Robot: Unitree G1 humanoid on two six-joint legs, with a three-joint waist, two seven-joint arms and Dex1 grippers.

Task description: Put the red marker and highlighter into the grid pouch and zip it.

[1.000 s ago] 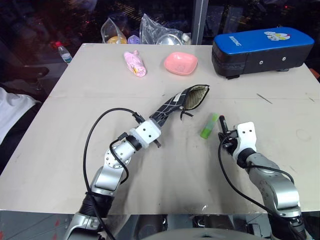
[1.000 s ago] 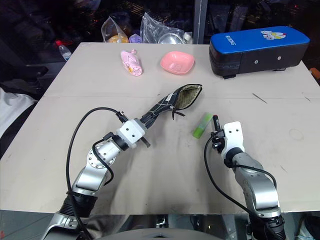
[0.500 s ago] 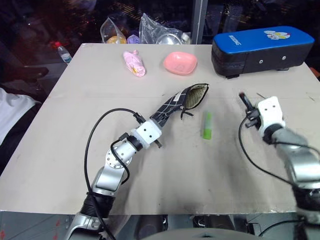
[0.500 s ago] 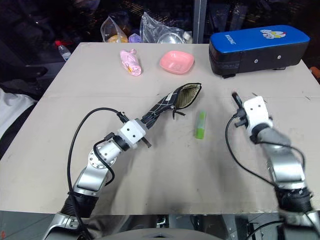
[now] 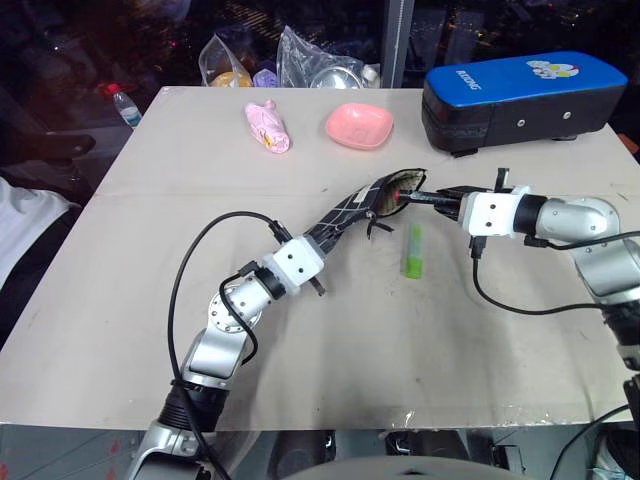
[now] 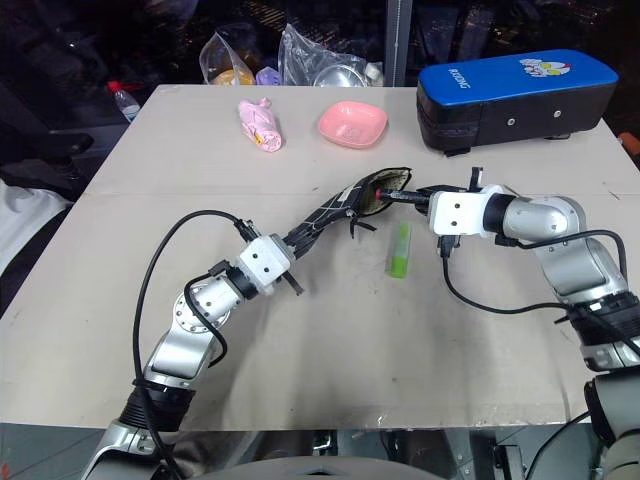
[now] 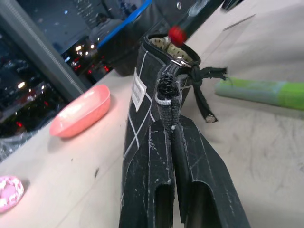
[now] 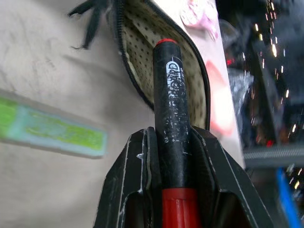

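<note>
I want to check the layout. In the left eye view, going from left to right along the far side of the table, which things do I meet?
Pink toy → pink dish → blue-and-black case.

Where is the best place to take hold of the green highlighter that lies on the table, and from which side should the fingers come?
Probably its middle, from straight above. The highlighter lies flat on the bare table, long axis pointing away from the robot, so fingers closing across its narrow width should fit. The grid pouch sits just to its left, so stay off that side.
</note>
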